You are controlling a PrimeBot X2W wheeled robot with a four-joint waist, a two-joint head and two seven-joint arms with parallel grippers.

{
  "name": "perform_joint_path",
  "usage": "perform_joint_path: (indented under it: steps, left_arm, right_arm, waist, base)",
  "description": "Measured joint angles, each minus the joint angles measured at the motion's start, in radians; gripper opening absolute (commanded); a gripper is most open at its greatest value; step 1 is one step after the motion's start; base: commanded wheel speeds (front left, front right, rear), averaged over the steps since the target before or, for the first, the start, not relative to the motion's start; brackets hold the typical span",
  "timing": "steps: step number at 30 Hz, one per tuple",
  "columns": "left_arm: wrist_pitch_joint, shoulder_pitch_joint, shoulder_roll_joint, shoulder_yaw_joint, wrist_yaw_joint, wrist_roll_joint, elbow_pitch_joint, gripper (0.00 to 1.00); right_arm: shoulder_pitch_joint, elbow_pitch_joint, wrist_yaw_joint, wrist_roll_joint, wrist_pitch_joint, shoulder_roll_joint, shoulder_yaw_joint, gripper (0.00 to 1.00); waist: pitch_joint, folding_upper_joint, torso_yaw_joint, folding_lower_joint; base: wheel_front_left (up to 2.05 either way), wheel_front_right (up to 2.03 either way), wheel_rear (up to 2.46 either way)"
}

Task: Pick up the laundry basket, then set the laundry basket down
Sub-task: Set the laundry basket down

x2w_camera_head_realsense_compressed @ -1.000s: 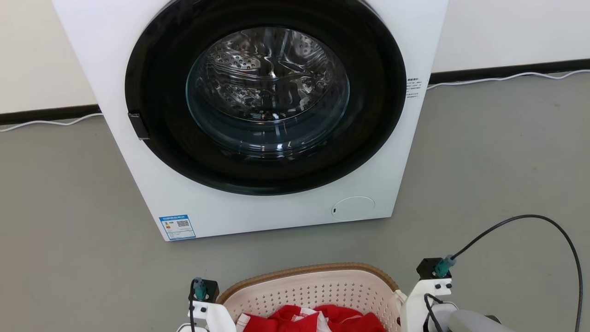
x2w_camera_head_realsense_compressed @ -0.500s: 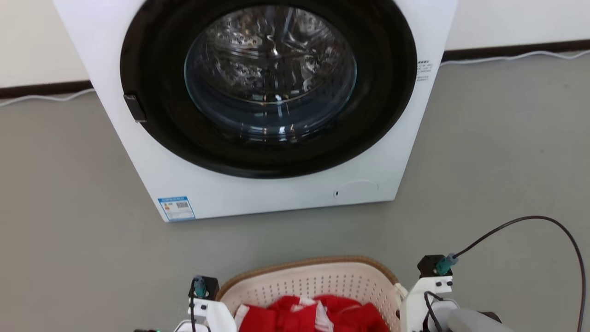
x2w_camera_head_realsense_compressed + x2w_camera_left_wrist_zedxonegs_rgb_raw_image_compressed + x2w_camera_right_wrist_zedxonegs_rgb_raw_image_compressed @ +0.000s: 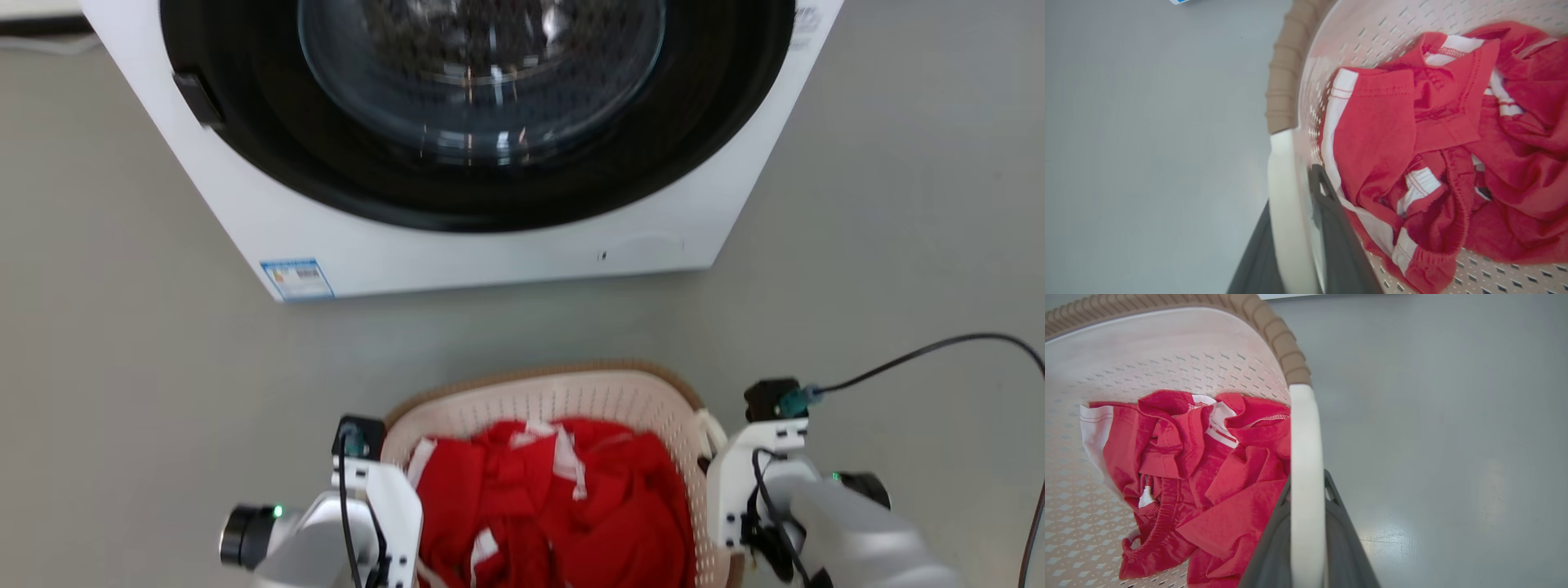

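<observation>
The laundry basket (image 3: 563, 390), cream-white perforated plastic with a brown woven-look rim, sits low in the middle of the head view, between the robot's two arms and in front of a washing machine (image 3: 490, 253). A strip of grey floor (image 3: 131, 367) lies between basket and machine, so they are apart. Whether the basket's base rests on the floor or hangs clear of it cannot be told.

Inside the basket lies a crumpled heap of red garments with white trim (image 3: 563, 506), which covers most of the bottom and leans against the perforated walls.

In the left wrist view the left claw (image 3: 1292, 192) pinches the basket's white left handle (image 3: 1284, 171): one dark finger stands inside the basket wall beside the red cloth, the other outside, and the handle runs between them. In the right wrist view the right claw (image 3: 1306, 477) pinches the white right handle (image 3: 1302, 428) in the same way, one finger on the garment side and one on the floor side.

In the head view the left arm (image 3: 326, 523) and the right arm (image 3: 824, 523) flank the basket. A black cable (image 3: 922, 351) arcs from the right wrist out over the floor.

The washing machine is white, with a round black-ringed glass door (image 3: 482, 82) and a small blue label (image 3: 296, 279) at its lower left corner.
</observation>
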Motion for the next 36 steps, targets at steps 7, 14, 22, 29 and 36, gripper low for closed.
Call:
perform_joint_path:
  steps: [7, 14, 22, 29, 36]
  left_arm:
    - [-0.049, -0.076, 0.002, 0.000, 0.027, 0.008, -0.011, 0.00]
    - [-0.091, -0.139, 0.004, 0.001, 0.056, 0.010, -0.020, 0.00]
    - [-0.151, -0.223, 0.001, 0.000, 0.083, 0.032, -0.032, 0.00]
    - [-0.179, -0.277, 0.002, 0.000, 0.095, 0.035, -0.031, 0.00]
    - [-0.183, -0.302, 0.000, -0.003, 0.104, 0.036, -0.031, 0.00]
  right_arm:
    - [-0.067, 0.008, 0.000, -0.004, -0.067, -0.003, -0.011, 0.00]
    - [-0.122, 0.011, 0.000, -0.021, -0.120, -0.007, -0.031, 0.00]
    - [-0.189, 0.011, 0.000, -0.037, -0.178, -0.026, -0.069, 0.00]
    - [-0.236, 0.011, 0.000, -0.050, -0.219, -0.031, -0.092, 0.00]
    - [-0.245, 0.011, 0.000, -0.066, -0.241, -0.034, -0.108, 0.00]
  waist:
    - [0.111, 0.0000, 0.005, 0.0000]
    - [0.221, 0.0000, 0.010, 0.0000]
    - [0.341, 0.0000, 0.017, 0.0000]
    - [0.424, -0.0001, 0.020, 0.0000]
    - [0.494, 0.0000, 0.024, 0.0000]
  base:
    - [0.00, 0.00, 0.00]
    - [0.00, 0.00, 0.00]
    - [0.00, 0.00, 0.00]
    - [0.00, 0.00, 0.00]
    - [0.00, 0.00, 0.00]
